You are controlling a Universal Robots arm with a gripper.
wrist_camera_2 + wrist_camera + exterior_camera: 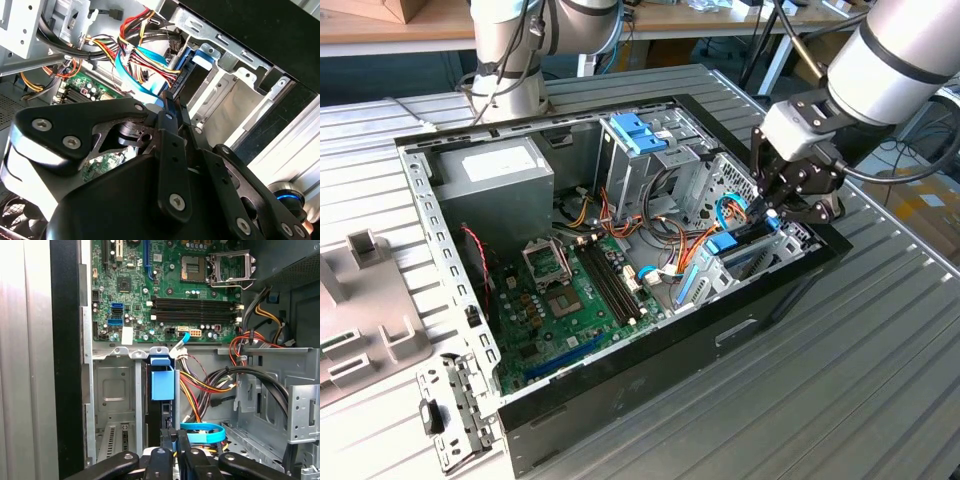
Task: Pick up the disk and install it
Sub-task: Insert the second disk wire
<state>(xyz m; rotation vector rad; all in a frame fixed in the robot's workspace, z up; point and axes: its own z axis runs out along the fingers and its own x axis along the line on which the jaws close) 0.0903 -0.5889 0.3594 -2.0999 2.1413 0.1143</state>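
The disk (162, 382) stands on edge in the metal drive bay at the front corner of the open computer case (650, 370), with its blue side rail facing the camera in the first wrist view. In the second wrist view the disk (192, 80) is a dark slab with a blue rail, sunk between the bay's walls. My gripper (172, 436) is directly over it, its two thin fingers shut on the disk's upper edge. In the exterior view, the gripper (768, 212) reaches down into the case at the right, over the disk (740, 250).
Bundles of coloured cables (210, 385) and a blue ribbon cable (145, 75) crowd the bay's side. The green motherboard (585, 300), grey power supply (495, 170) and light-blue latch piece (635, 132) lie further in. A second arm's base (510, 60) stands behind the case.
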